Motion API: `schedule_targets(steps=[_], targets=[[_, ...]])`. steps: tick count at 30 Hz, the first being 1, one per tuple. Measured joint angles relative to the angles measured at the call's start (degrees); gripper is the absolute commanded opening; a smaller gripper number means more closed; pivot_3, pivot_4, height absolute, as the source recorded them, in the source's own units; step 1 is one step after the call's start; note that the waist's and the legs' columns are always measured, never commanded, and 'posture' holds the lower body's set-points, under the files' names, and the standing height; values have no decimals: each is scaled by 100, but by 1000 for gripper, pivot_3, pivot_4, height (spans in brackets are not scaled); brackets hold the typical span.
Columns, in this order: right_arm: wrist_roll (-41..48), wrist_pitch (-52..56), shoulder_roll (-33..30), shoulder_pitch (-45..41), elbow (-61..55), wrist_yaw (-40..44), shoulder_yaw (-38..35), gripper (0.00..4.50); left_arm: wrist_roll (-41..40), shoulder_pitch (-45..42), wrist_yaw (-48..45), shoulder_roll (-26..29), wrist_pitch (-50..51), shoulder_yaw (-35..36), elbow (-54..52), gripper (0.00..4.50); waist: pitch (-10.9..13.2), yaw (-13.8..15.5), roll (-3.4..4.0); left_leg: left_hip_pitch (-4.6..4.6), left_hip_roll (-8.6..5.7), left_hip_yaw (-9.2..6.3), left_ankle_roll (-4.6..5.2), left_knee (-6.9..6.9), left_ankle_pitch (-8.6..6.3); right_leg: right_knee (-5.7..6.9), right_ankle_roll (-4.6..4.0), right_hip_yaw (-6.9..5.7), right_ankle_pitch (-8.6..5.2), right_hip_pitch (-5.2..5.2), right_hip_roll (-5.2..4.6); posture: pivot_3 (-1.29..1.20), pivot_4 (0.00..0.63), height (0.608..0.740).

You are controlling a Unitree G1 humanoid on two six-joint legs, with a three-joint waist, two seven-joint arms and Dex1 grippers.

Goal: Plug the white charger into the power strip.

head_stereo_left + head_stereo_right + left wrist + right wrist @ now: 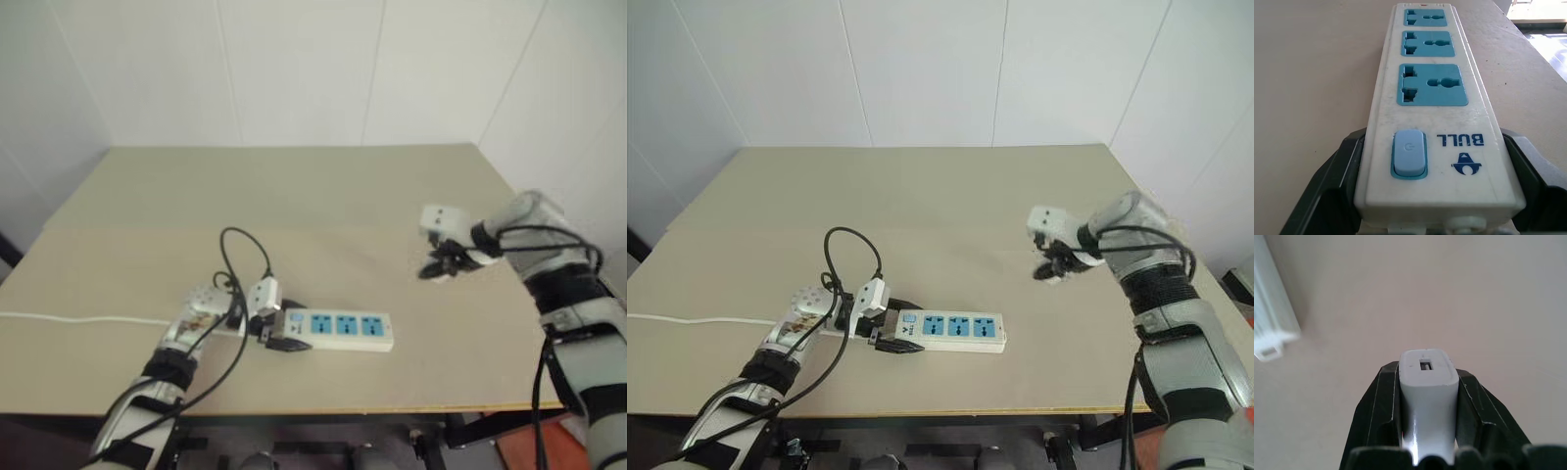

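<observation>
**Charger held in the air, strip pinned at its switch end**

The strip (338, 331) lies flat on the table (294, 196), near the front edge, and serves here as the landmark. It is a long white bar with three blue sockets (1432, 84) in a row, all of them bare, and a pale blue switch (1409, 153) at one end beside a printed "BULL" mark. A white cord (78, 318) runs away from that switch end toward the table's left side.

The left gripper (277, 333) is clamped on the strip's switch end, one black finger (1327, 186) against each long side, the bar resting level between them. A black cable (245, 255) loops above the wrist just behind this end of the strip.

The right gripper (1055, 268) hangs well to the right of the strip's far end and farther back on the table, raised above the surface and apart from the strip. Its two black fingers (1376, 406) are closed on the charger (1428, 391), a small white block pinched at its sides. The end facing the wrist camera is a flat face with a small rectangular port in it (1425, 365). The strip's edge (1273, 323) shows off to one side in the right wrist view, not touching the charger.
</observation>
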Motion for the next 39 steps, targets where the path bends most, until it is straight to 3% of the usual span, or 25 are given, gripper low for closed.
schedule_targets(steps=[6, 13, 26, 33, 39], targets=[[1014, 502, 376, 887, -1370, -517, -757, 1173, 6, -120, -38, -10, -41, -45, 152, 3309, -1, 12, -1, 0, -1, -3, 0, 3, 0, 2, 0, -5, 0, 3, 0, 0, 150, 740], [1702, 427, 1568, 1941, -2280, -1824, -1146, 1173, 15, -139, -25, -44, -106, -50, 212, 3309, -1, 14, -1, -4, -4, -4, 0, 7, 0, 42, 0, -3, 0, -1, -3, 0, 150, 740], [2874, 91, 1741, 2603, -2597, -1371, -860, 1173, -2, 171, 307, -38, 137, 25, -208, 3309, -1, 9, -1, 13, -2, -4, 0, 8, 0, 36, -1, -2, -3, 7, 1, 0, 150, 740], [2895, 175, 2043, 2512, -2427, -1505, -415, 1173, -1, 289, 407, -18, 265, 34, -433, 3309, -1, -3, -1, 12, -3, -4, 0, 7, 0, 37, -1, -3, -3, 7, 0, 0, 150, 740], [2659, -536, 2323, 2589, -2010, -1783, -215, 1173, -1, 299, 408, -18, 321, 27, -464, 3309, -1, 3, -1, 11, -3, -4, 0, 6, 0, 37, -1, -4, -3, 7, -1, 0, 150, 740]])
